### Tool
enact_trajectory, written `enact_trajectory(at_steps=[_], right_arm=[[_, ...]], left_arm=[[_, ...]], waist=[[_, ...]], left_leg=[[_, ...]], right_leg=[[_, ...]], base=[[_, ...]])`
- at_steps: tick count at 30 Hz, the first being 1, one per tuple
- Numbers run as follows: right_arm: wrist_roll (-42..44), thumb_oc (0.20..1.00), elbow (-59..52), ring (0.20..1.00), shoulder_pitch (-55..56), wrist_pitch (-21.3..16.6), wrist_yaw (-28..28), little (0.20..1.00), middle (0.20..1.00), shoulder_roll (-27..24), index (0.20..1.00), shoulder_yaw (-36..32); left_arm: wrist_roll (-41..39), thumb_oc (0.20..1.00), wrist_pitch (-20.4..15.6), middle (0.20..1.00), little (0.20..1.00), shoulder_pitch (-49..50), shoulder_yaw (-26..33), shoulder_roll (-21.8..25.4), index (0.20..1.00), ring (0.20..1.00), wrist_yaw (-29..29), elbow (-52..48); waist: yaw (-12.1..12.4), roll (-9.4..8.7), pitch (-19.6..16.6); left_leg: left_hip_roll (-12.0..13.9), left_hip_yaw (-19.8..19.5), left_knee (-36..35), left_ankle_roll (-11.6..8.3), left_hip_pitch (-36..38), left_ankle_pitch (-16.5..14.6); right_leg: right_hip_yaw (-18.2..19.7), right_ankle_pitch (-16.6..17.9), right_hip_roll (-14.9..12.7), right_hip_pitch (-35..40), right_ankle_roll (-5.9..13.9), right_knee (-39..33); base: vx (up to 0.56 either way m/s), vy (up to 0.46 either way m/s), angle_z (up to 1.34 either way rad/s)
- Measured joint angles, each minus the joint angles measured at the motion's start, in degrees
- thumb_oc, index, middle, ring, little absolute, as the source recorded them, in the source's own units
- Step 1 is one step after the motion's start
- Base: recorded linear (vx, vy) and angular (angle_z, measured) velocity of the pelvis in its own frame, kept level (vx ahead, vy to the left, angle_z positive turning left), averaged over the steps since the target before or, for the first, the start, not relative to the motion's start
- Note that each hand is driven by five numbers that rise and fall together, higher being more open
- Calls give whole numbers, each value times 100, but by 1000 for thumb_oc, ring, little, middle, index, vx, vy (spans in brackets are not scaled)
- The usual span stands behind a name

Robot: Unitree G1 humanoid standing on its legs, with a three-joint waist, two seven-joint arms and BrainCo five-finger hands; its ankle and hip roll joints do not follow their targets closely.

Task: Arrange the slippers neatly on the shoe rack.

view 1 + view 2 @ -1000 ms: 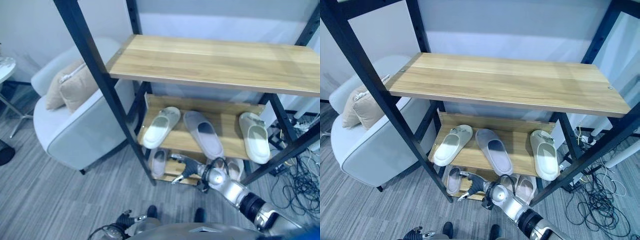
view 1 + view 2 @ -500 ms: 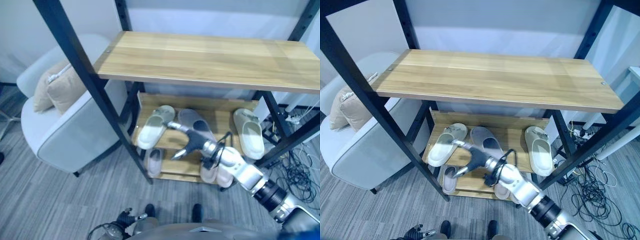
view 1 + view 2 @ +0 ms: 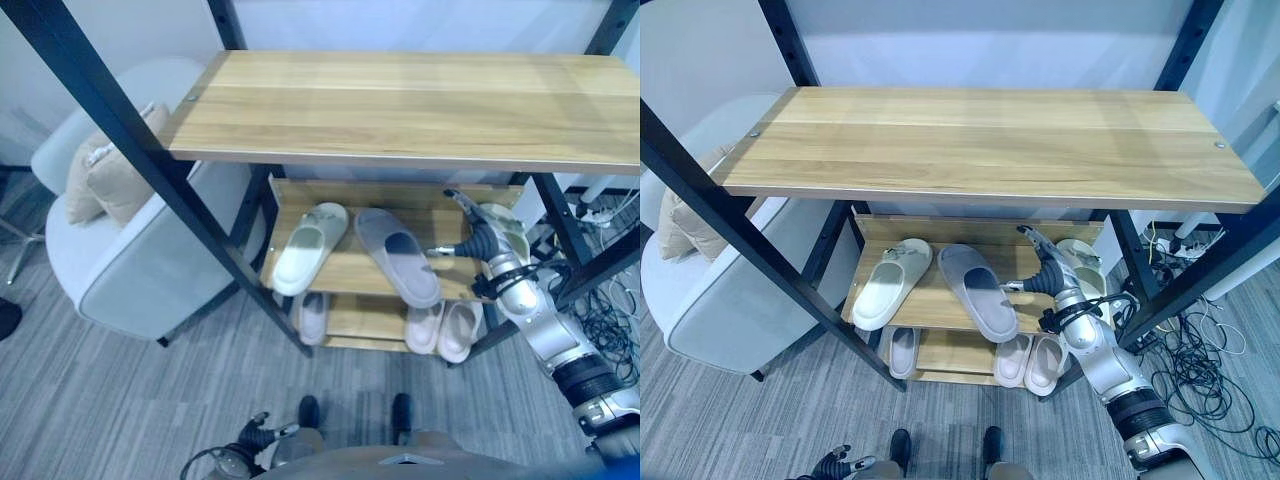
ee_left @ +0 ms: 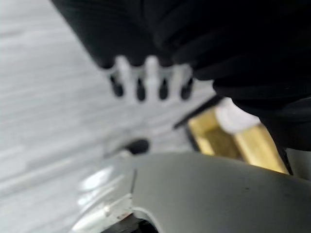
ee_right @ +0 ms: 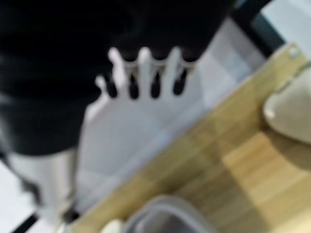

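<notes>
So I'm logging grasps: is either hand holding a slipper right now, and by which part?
Nothing is held. The right hand is open above the middle shelf, between the grey slipper and the cream slipper. The left hand is open too.

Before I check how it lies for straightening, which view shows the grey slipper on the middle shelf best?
The right eye view: the whole grey slipper lies angled on the middle shelf, unobstructed. The left eye view shows it whole too, nearer the right hand. The right wrist view catches only a blurred grey edge, probably its rim.
</notes>
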Motion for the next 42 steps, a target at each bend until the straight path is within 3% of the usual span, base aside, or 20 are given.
enact_trajectory(at_steps=[10, 22, 23, 24, 30, 33, 37, 42], right_arm=[[125, 1000, 777, 1000, -498, 92, -181, 1000, 1000, 46, 1000, 210], [479, 1000, 1555, 1000, -1428, 139, -327, 1000, 1000, 117, 1000, 485], [500, 351, 1562, 351, -1531, 142, -328, 351, 351, 117, 351, 545], [498, 200, 1556, 200, -1566, 143, -330, 200, 200, 119, 200, 589], [493, 200, 1484, 200, -1584, 141, -627, 200, 200, 203, 200, 524], [502, 200, 1093, 200, -1199, 132, -850, 200, 200, 568, 200, 31], [534, 200, 485, 200, -519, 113, -997, 200, 200, 578, 200, -219], [542, 200, -131, 200, 104, -2, -1026, 200, 200, 573, 200, -482]], left_arm=[[32, 1000, -11, 1000, 1000, -107, -48, 8, 1000, 1000, 2, -153], [-257, 1000, -131, 1000, 1000, -345, -188, 43, 1000, 1000, 20, -339], [-251, 1000, -135, 1000, 1000, -378, -224, 57, 1000, 1000, 27, -352], [-241, 1000, -135, 1000, 1000, -379, -228, 61, 1000, 1000, 33, -361], [-237, 1000, -127, 1000, 1000, -460, -273, 69, 1000, 1000, 174, -373], [-236, 1000, -126, 1000, 1000, -493, -267, 69, 1000, 1000, 248, -376], [-232, 1000, -128, 1000, 1000, -518, -258, 68, 1000, 1000, 353, -382], [-176, 1000, -115, 1000, 1000, -498, -206, 114, 1000, 1000, 398, -366]], waist=[[189, 50, 102], [444, 130, 700], [446, 139, 761], [448, 139, 766], [427, 130, 775], [408, 127, 780], [361, 86, 811], [127, -12, 864]], left_leg=[[-17, -134, 1, -10, -320, 72], [-112, -182, 4, 52, -747, 167], [-113, -183, 6, 75, -748, 175], [-118, -182, 6, 78, -753, 174], [-134, -202, 7, 105, -763, 154], [-133, -239, 6, 105, -757, 154], [-144, -320, 4, 103, -717, 152], [-137, -298, 3, 73, -679, 132]], right_leg=[[-129, 21, -15, -252, 31, -1], [-150, 86, -88, -657, 51, 1], [-150, 87, -85, -659, 48, 1], [-151, 87, -85, -664, 48, 1], [-190, 78, -82, -661, 59, 2], [-241, 75, -81, -632, 63, 2], [-288, 27, -91, -544, 110, 1], [-272, 22, -108, -522, 99, 0]], base=[[-24, 22, 6], [-18, 19, 3], [0, 0, 0], [-30, 31, 1], [1, 4, 1], [10, 9, 6], [10, 7, 11], [1, 1, -1]])
